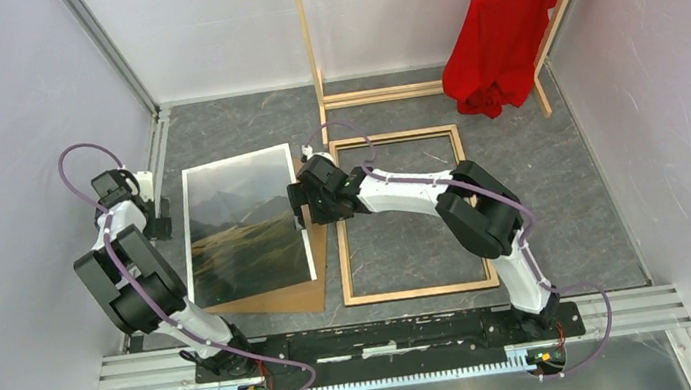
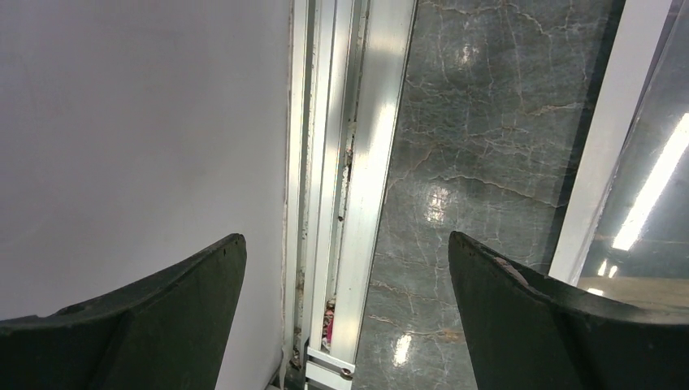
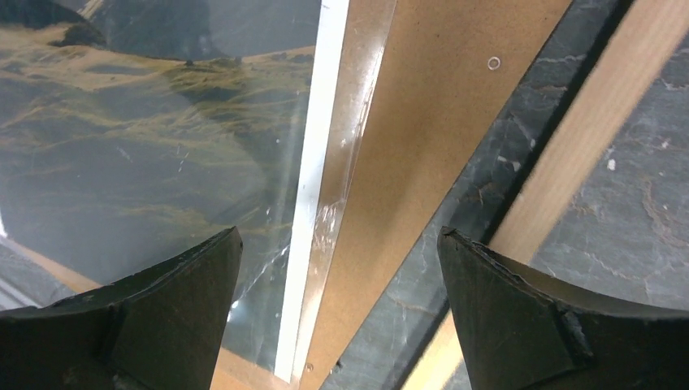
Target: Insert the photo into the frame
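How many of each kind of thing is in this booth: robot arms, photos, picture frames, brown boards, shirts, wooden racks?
robot arms: 2 (left arm, right arm)
photo: 1
frame: 1
brown board: 1
red shirt: 1
wooden rack: 1
Total: 7

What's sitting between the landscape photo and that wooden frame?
A brown board poking out from under the photo, then bare table before the frame, clearest in the right wrist view.
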Motion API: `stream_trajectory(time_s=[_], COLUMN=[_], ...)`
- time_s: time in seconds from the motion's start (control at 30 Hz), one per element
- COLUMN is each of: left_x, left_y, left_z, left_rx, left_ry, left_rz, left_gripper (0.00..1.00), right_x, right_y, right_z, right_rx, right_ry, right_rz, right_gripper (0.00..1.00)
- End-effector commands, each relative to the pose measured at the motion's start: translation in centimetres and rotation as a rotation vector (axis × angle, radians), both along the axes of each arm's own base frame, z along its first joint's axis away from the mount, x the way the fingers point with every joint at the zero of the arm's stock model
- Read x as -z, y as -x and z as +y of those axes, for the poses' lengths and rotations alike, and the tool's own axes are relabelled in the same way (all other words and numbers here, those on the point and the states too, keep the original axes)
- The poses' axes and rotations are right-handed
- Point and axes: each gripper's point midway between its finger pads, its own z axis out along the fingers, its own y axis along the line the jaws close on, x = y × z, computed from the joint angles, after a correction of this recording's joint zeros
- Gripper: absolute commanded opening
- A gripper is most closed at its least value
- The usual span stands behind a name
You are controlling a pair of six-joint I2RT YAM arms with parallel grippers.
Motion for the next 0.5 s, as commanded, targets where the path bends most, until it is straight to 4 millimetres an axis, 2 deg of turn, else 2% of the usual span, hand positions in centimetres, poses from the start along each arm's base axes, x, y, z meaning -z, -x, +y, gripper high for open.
stream_trajectory(time_s=[0.0,0.13,0.2,0.33,0.47], left_x=[-0.1,-0.4,-0.2,0.4,0.9], left_y=[-0.5,-0.5,-0.5,-0.5,-0.6], left_z=[0.8,1.0,1.1,1.3,1.9], left_rx=[0.017,0.012,0.010,0.001,-0.015], left_ry=[-0.030,-0.033,-0.031,-0.030,-0.053], left_rz=[-0.015,-0.025,-0.021,-0.009,-0.004], left_gripper=[1.00,1.00,1.00,1.00,1.00], right_x=[1.9,3.1,3.4,3.0,1.8], right_y=[-0.5,-0.6,-0.3,0.2,0.9], right_z=[0.1,0.1,0.8,3.0,3.6], right_rx=[0.038,0.053,0.044,-0.004,-0.039], right_ry=[0.060,0.072,0.037,-0.024,-0.066], right_rz=[0.018,0.034,0.049,0.059,0.067], right_gripper=[0.98,0.98,0.98,0.98,0.98])
